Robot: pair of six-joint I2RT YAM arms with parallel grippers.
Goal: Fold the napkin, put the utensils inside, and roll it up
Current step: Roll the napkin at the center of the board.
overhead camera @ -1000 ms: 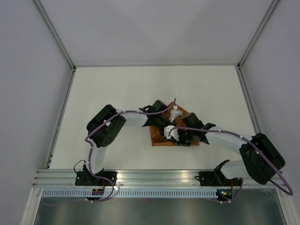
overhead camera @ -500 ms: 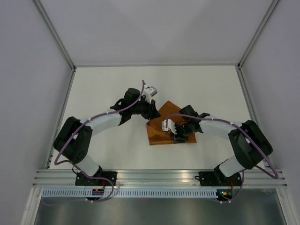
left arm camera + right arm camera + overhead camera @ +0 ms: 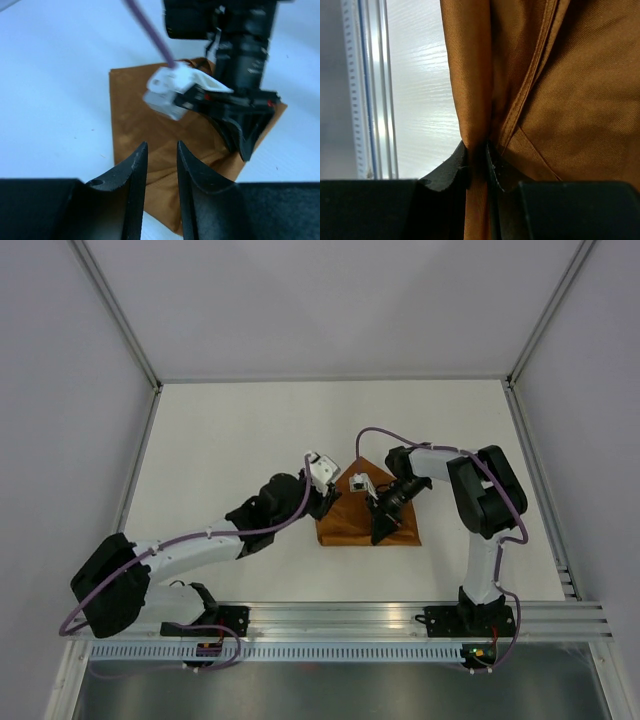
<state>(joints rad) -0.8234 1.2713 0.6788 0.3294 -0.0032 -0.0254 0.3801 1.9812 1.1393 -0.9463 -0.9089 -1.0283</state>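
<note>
The orange-brown napkin (image 3: 341, 527) lies folded into a rough triangle at the table's middle. It also shows in the left wrist view (image 3: 145, 120) and fills the right wrist view (image 3: 580, 100). My right gripper (image 3: 381, 532) points toward the near edge and is shut on a raised fold of the napkin (image 3: 476, 150). It shows as a black claw in the left wrist view (image 3: 245, 135). My left gripper (image 3: 327, 502) hovers at the napkin's left edge, jaws a little apart and empty (image 3: 161, 150). No utensils are in view.
An aluminium rail (image 3: 340, 618) runs along the near edge and shows in the right wrist view (image 3: 367, 90). Grey walls enclose the white table (image 3: 220, 440) on three sides. The purple cable (image 3: 147, 27) of the right arm hangs over the napkin.
My left arm has swung higher, and its gripper has come from the far left to the napkin's left edge. My right gripper has turned toward the near edge, still on the napkin.
</note>
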